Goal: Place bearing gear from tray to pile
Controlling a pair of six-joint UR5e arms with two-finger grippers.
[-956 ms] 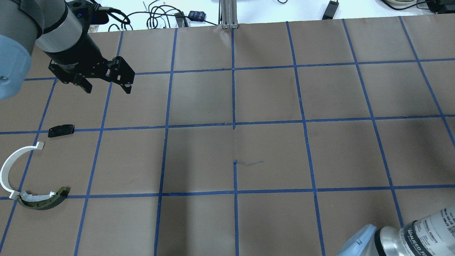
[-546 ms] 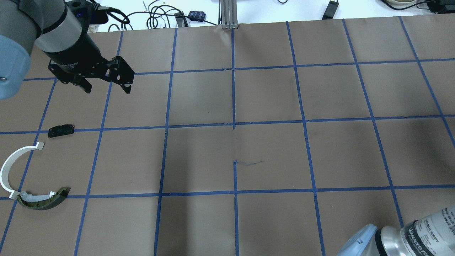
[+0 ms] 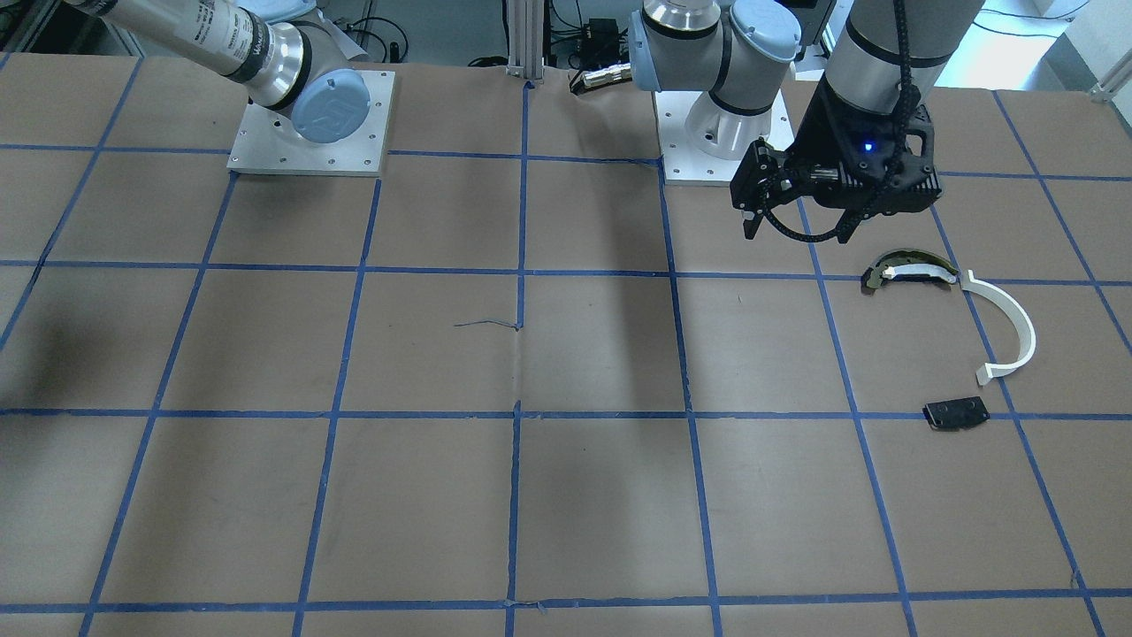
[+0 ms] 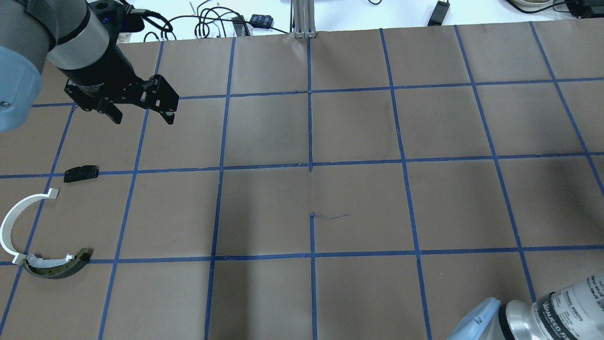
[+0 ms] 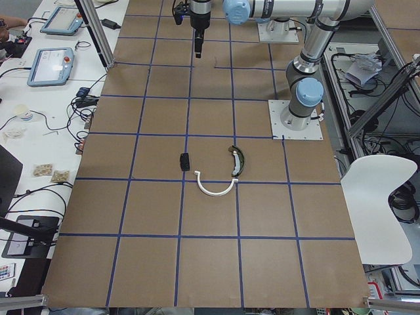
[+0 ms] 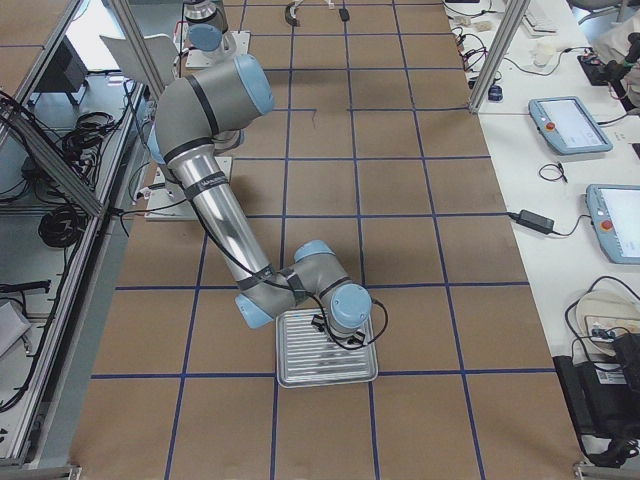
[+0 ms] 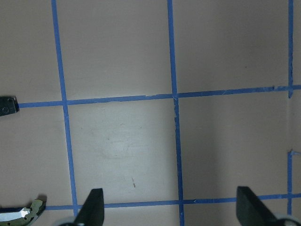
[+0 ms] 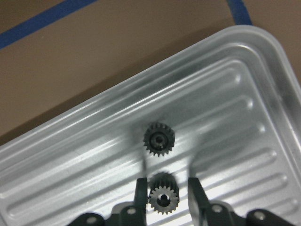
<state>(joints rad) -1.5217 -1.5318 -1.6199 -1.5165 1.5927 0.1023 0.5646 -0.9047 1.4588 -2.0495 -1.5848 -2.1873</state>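
Observation:
In the right wrist view two small dark bearing gears lie in a ribbed metal tray (image 8: 70, 155). My right gripper (image 8: 167, 188) is low over the tray, its fingers standing on both sides of the nearer gear (image 8: 163, 197) with small gaps. The other gear (image 8: 159, 139) lies just beyond. The pile is at the far left: a white half-ring arc (image 4: 12, 222), a dark curved piece with a cream strip (image 4: 56, 267) and a flat black plate (image 4: 81, 173). My left gripper (image 4: 141, 119) hangs open and empty above the table, beyond the pile.
The tray (image 6: 300, 375) stands near the table's end on my right, far from the pile (image 3: 1013, 323). The table is brown paper with a blue tape grid. My right arm's elbow (image 4: 533, 316) fills the near right corner. Cables lie beyond the table's far edge.
Nothing on the table has moved. My left gripper holds its place, still open. My right arm's elbow has barely shifted.

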